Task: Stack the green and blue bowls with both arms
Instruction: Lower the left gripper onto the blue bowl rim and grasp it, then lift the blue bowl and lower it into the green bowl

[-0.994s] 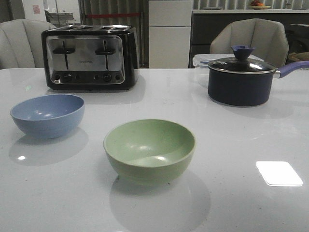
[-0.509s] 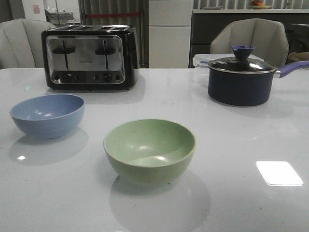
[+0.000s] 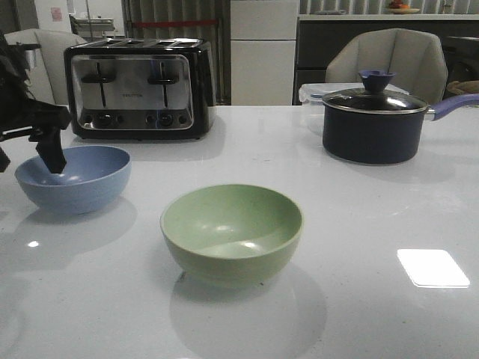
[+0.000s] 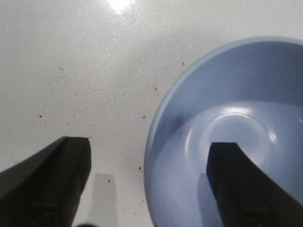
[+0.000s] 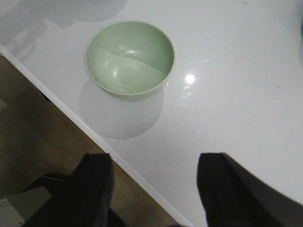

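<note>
No readable text — only a small brand mark on the toaster front, between its two levers, too blurred to make out; bowls carry no markings.

Front camera sits low, facing forward across the glossy white table. Left wrist camera looks steeply down, close over the dusty blue matte bowl seen frame-left in front view. Right wrist camera looks down from higher, sharing the pale green round bowl.
</note>
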Available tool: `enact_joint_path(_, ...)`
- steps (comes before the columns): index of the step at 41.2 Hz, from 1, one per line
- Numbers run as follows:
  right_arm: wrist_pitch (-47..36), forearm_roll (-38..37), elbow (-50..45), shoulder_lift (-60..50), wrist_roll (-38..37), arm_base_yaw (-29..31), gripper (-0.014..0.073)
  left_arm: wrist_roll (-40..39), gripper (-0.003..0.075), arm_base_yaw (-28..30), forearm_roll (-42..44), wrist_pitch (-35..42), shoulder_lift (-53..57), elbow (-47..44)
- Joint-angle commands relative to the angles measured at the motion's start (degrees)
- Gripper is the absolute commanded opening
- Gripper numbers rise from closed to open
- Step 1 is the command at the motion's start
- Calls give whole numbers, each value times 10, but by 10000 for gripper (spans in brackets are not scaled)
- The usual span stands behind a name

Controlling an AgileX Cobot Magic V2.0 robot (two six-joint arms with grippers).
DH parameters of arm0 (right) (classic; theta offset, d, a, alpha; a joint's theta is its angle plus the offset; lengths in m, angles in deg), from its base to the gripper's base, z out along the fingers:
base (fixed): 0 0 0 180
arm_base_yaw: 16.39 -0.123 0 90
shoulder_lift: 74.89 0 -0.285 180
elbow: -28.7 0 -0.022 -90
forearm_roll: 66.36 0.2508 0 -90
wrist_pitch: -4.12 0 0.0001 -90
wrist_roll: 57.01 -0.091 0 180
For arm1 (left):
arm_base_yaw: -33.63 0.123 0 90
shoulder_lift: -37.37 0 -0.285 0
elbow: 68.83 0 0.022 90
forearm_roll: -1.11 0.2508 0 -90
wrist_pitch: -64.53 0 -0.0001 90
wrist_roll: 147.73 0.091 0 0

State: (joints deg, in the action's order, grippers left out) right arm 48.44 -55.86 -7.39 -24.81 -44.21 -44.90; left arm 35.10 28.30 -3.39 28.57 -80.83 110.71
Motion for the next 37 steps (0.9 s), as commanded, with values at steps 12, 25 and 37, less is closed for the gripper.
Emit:
enact_joint_path(12,-38,5,14,-3,7,1,498,-4,189,1,-7,17,8,32)
enact_joint_path(25,-38,5,14,-3,7,1,498,0,96,-5,-21,-49,54,57)
enact_joint_path(37,-38,5,14,-3,7,1,498,45,96,-76,-42,-109,152,89)
